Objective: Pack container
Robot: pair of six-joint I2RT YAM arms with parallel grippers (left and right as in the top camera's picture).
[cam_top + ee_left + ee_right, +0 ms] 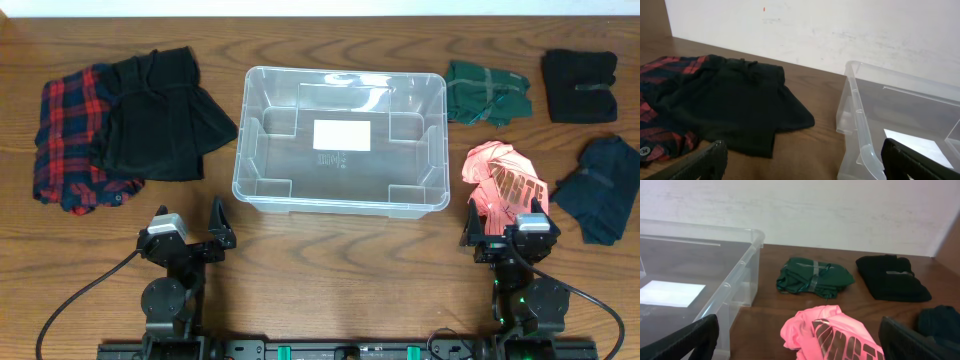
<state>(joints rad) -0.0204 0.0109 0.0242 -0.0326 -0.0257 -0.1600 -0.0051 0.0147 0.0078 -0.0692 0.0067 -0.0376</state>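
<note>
The clear plastic container point(340, 140) sits mid-table with a white label point(342, 134) on its base and nothing in it; it also shows in the left wrist view point(865, 115) and the right wrist view point(735, 275). My left gripper point(190, 238) is open and empty, near the container's front left corner. My right gripper point(508, 228) is open, at the near edge of a crumpled pink shirt point(500, 180), which lies between its fingers point(800, 340) on the table in the right wrist view point(835, 332).
A black garment point(160, 110) overlaps a red plaid shirt point(70, 130) at the left. A folded green garment point(485, 92), a folded black one point(580, 72) and a dark navy one point(602, 188) lie at the right.
</note>
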